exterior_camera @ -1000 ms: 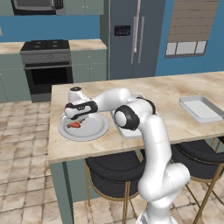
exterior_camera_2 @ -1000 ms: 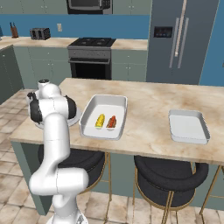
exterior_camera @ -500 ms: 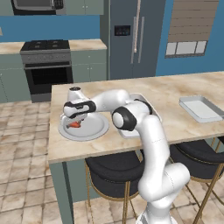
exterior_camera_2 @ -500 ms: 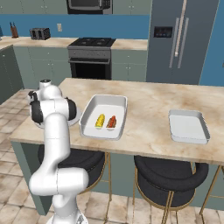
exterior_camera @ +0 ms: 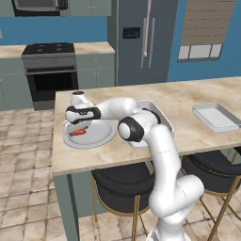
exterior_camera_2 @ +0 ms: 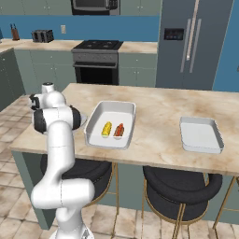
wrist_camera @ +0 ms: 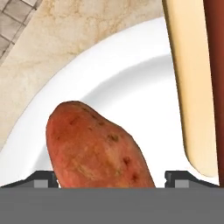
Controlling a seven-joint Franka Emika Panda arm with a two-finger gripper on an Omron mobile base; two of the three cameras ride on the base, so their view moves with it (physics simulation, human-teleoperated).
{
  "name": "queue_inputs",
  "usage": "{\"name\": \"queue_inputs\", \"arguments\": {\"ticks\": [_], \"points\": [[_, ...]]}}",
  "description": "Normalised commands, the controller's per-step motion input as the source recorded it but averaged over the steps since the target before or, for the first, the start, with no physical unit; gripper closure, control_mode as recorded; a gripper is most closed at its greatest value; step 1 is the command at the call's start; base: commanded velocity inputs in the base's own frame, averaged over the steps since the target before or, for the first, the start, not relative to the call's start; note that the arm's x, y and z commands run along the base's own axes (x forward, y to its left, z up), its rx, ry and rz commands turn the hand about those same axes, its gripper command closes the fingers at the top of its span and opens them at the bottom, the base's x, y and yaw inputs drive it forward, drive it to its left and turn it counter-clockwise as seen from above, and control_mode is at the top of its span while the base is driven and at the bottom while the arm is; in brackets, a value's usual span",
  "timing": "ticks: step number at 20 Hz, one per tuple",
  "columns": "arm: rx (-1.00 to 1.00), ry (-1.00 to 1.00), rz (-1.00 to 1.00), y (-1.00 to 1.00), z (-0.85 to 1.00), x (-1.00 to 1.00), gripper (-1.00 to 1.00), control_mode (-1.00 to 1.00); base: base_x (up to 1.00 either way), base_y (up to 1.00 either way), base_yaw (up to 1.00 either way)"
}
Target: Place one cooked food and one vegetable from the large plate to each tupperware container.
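Gripper is low over the plate at the left end of the counter. In the hand view the fingertips are spread wide, one on each side of a reddish sweet potato — not yet closed on it, no contact visible. Beside it, a hot dog in a bun lies on the same plate, close to one fingertip.

Larger tray sits just beside the plate and already holds a yellow corn piece and a second hot dog. Smaller tray is well apart on the right and looks empty, so the potato is judged to be bound for that one.

Risks from here:
- Potato is rounded and tapered — if the jaws are closed off-centre, it can be squeezed out or rolled across the plate.
- The bun may be clipped or dragged by the near finger if the descent is not kept centred.
- Long carry to the far tray; a shallow pinch could be lost mid-swing, over the counter or into the filled tray.
- Whether the fingers are deep enough to grip below the potato's widest part cannot be told.
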Motion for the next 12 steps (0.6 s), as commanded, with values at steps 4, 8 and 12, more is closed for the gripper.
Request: {"name": "queue_inputs", "arguments": {"ticks": [4, 8, 12], "points": [[0.00, 0.00, 0.02, 0.04, -0.04, 0.00, 1.00, -1.00, 0.00, 0.00, 0.00], [0.00, 0.00, 0.00, 0.00, 0.00, -0.26, 1.00, -1.00, 0.00, 0.00, 0.00], [0.00, 0.00, -0.08, -0.02, 0.18, -0.58, 1.00, -1.00, 0.00, 0.00, 0.00]]}}
